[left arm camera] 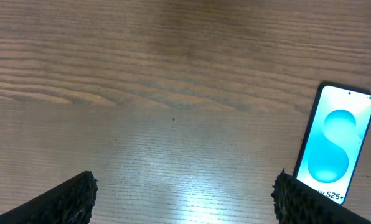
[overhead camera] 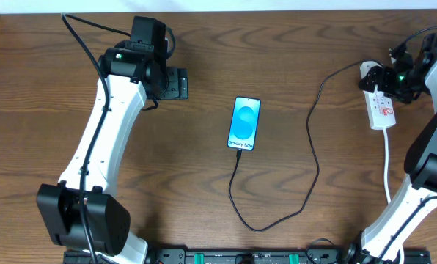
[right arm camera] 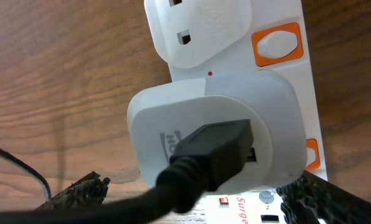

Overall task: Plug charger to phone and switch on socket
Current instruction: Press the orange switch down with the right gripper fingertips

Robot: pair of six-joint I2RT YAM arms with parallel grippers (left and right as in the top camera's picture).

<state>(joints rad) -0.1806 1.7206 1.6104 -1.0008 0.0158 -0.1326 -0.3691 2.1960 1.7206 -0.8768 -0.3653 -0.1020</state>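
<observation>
My left gripper [left arm camera: 185, 202] has bare table [left arm camera: 173, 81] ahead, phone [left arm camera: 335, 146] just right. At my right gripper [right arm camera: 195, 196], adapter [right arm camera: 192, 118] crowds socket [right arm camera: 204, 31]; cable [overhead camera: 315, 147] loops between phone and socket.

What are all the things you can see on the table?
phone: one, black edge with blue screen, flat in the middle of the table
charger cable: one, black, loops from the phone's end across to the socket
adapter: one, white, plugged into the socket
socket: one, white strip with orange switches, right side
table: one, brown wood
left gripper: one, black fingers, open, over bare table left of the phone
right gripper: one, black fingers, open, over the adapter
</observation>
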